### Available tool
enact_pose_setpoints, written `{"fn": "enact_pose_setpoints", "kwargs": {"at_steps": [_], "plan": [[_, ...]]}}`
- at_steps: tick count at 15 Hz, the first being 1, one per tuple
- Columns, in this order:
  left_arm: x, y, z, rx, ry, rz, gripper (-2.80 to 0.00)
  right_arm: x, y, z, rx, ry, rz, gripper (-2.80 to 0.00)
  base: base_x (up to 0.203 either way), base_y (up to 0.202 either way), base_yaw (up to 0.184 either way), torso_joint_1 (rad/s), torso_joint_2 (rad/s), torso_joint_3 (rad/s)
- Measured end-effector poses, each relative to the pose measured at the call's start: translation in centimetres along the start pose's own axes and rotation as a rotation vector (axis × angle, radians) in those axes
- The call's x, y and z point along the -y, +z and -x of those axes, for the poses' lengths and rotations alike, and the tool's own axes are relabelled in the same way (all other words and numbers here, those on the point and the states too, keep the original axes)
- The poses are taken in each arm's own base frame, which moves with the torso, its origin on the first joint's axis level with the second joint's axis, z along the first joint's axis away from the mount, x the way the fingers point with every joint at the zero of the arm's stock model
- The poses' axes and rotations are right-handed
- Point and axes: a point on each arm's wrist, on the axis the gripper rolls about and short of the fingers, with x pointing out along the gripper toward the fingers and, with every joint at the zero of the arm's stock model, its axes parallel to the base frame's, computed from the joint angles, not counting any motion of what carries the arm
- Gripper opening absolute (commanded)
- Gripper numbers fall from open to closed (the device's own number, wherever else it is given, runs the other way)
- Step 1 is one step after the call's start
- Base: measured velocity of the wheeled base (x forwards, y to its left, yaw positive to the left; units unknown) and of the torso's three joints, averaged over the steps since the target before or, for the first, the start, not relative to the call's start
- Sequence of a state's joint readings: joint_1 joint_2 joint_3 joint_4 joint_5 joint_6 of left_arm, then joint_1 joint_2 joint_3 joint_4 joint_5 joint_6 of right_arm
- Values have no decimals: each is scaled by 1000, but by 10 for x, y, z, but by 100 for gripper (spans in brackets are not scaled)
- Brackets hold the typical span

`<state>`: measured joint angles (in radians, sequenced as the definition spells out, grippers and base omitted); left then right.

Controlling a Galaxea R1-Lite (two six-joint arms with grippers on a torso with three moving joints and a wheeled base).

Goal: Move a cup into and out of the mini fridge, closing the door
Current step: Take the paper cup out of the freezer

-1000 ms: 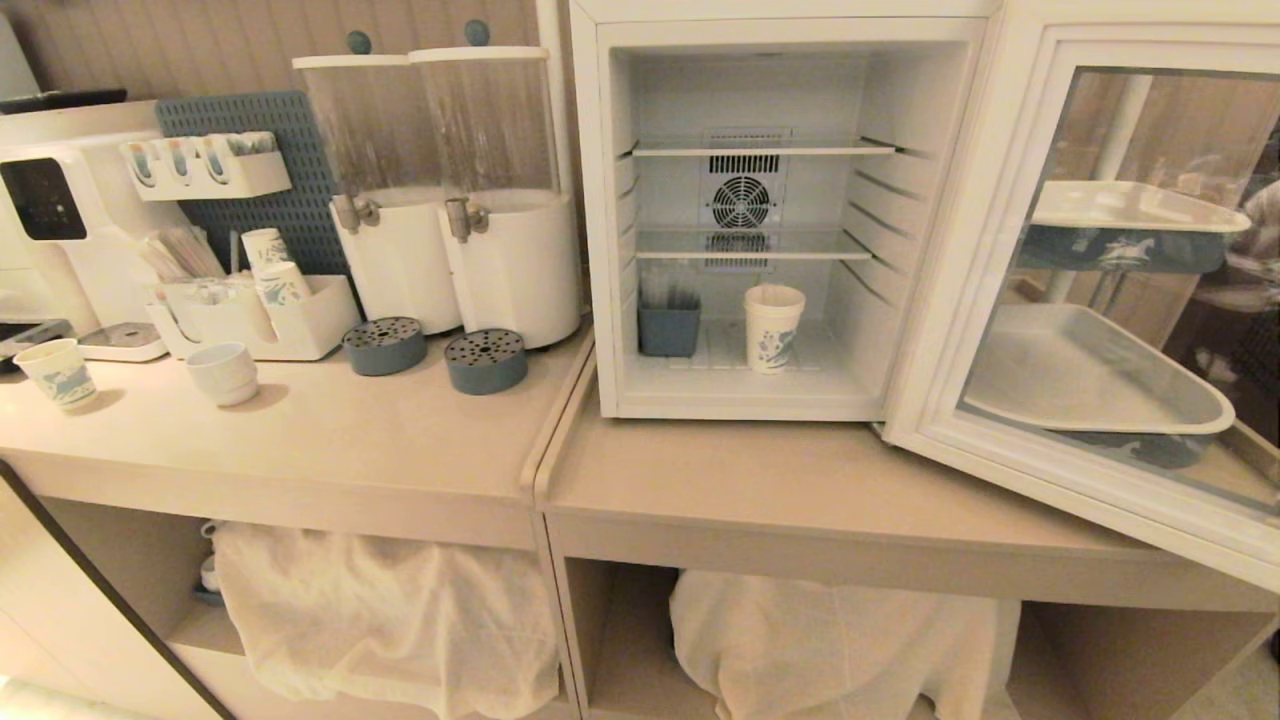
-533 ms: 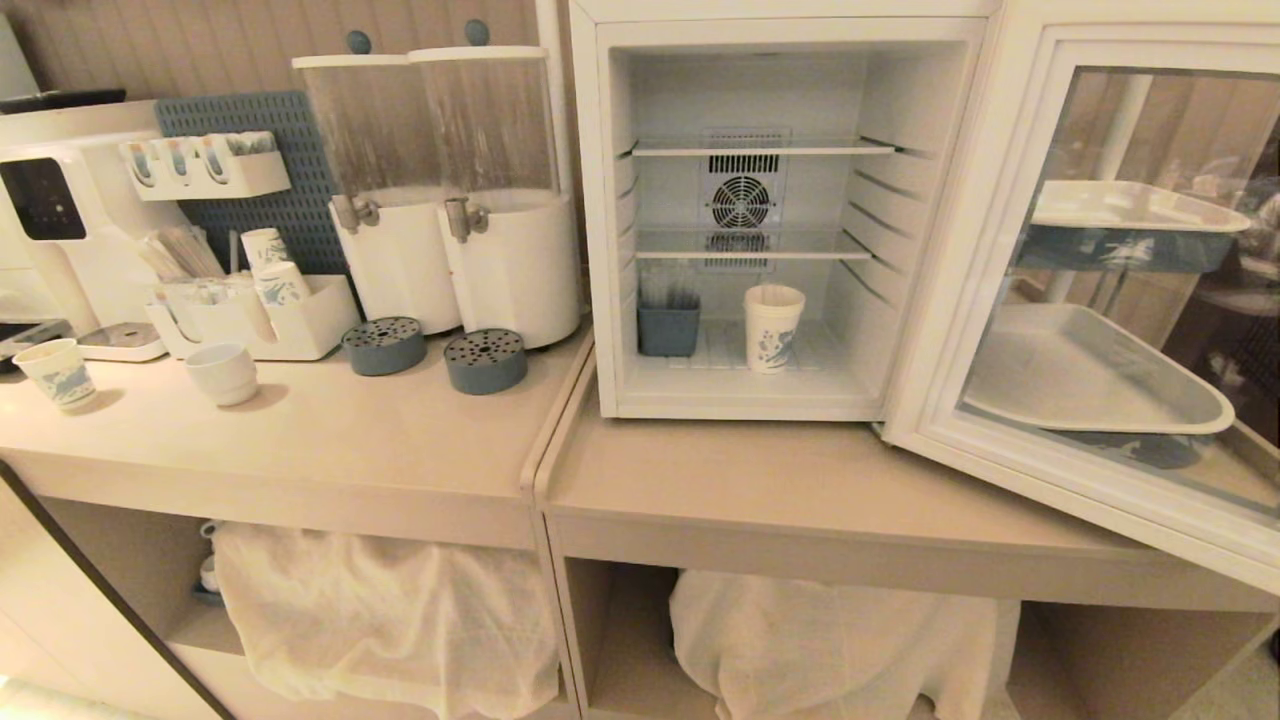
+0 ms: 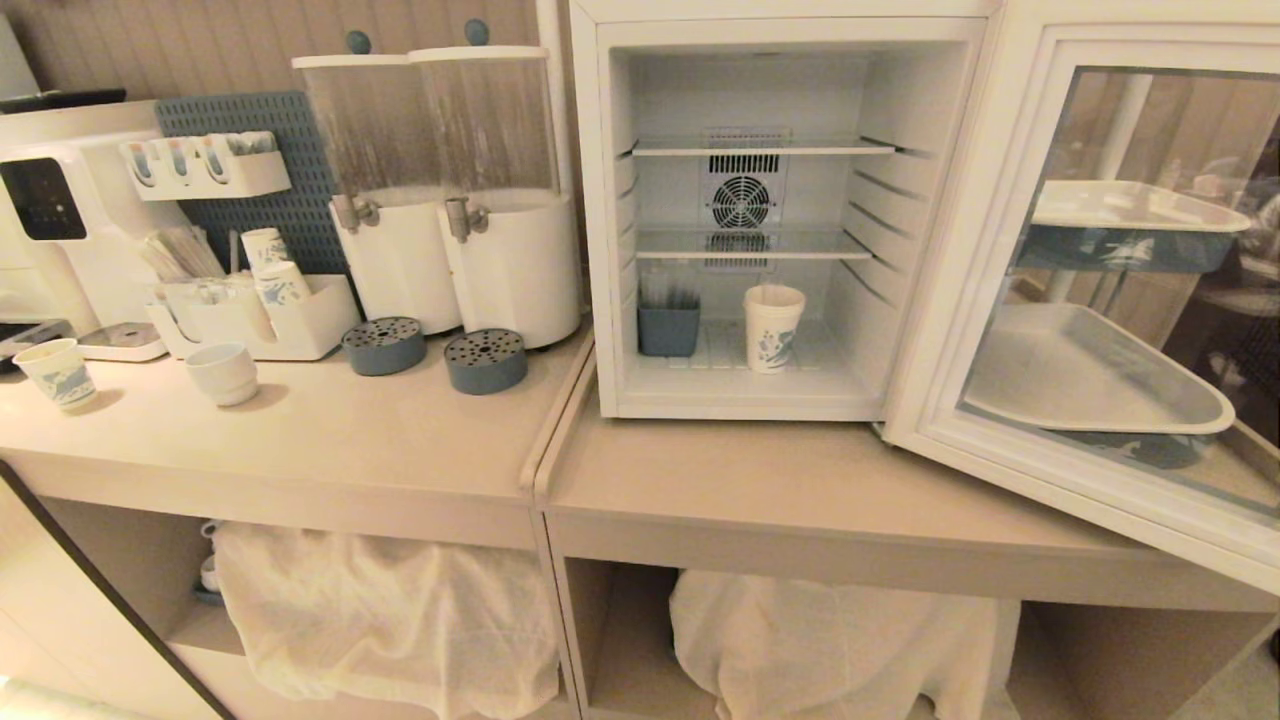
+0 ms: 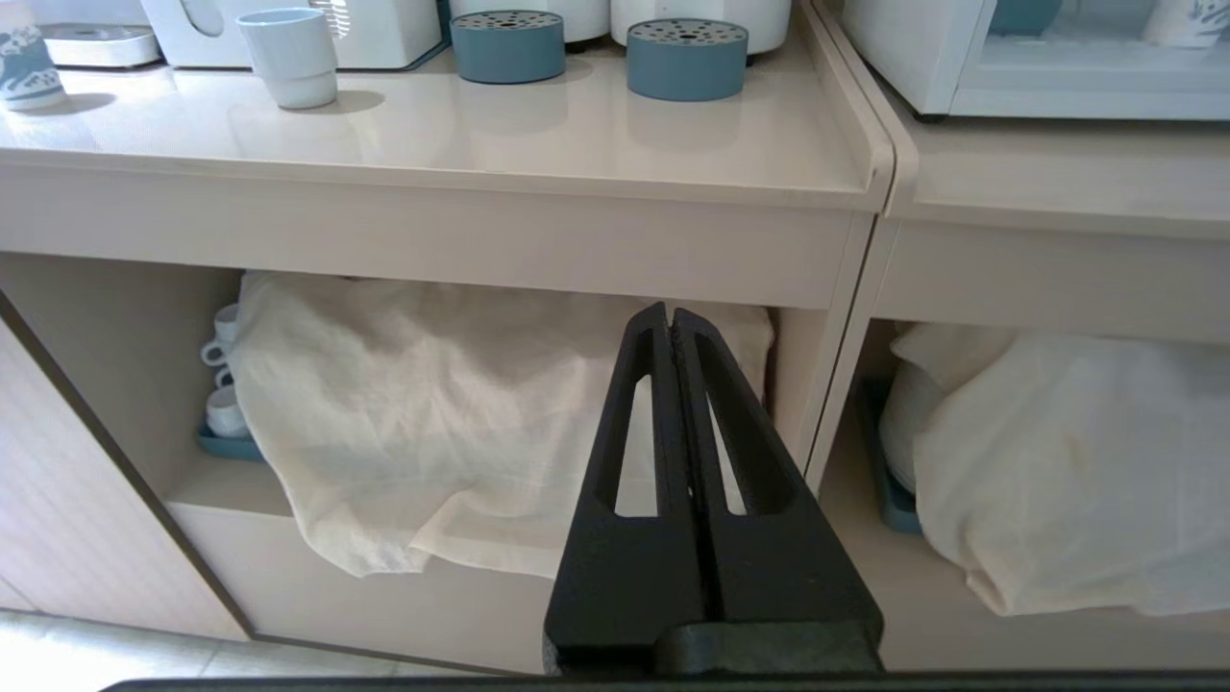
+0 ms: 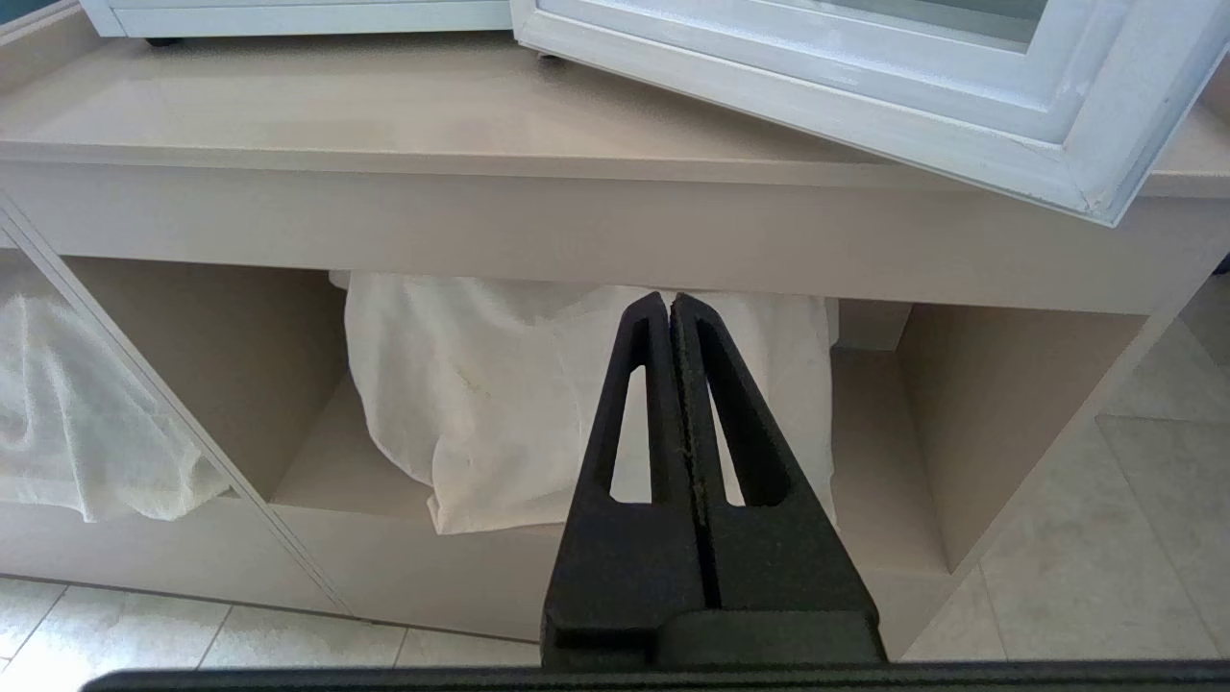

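Observation:
The cup point(image 3: 772, 327), tall, white and blue-patterned, stands upright on the floor of the mini fridge point(image 3: 780, 215). The fridge's glass-windowed door point(image 3: 1110, 290) hangs wide open to the right, and its lower corner point(image 5: 1086, 173) juts past the counter edge in the right wrist view. Neither arm appears in the head view. My left gripper point(image 4: 670, 322) is shut and empty, low in front of the left counter's open shelf. My right gripper point(image 5: 668, 309) is shut and empty too, low before the right counter's shelf, below the door.
A blue bin point(image 3: 668, 325) stands beside the cup in the fridge. On the left counter stand two dispensers point(image 3: 450, 190), a white mug point(image 3: 222, 373), a short paper cup point(image 3: 58, 372) and a cup organiser point(image 3: 255, 310). Cloth-covered bundles point(image 3: 390, 610) fill the shelves below.

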<state>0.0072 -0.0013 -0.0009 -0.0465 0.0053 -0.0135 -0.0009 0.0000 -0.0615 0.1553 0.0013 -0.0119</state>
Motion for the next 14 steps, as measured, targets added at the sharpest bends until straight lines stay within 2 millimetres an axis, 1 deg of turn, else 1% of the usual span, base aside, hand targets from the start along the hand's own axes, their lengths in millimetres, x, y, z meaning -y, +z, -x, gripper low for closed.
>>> {"fn": "enact_pose_setpoints", "kwargs": {"at_steps": [14], "plan": [[0,0,0,0,1,-14,-280,0,0,0,-2,-2,0,-280,0,0,0,0,0,0]]}}
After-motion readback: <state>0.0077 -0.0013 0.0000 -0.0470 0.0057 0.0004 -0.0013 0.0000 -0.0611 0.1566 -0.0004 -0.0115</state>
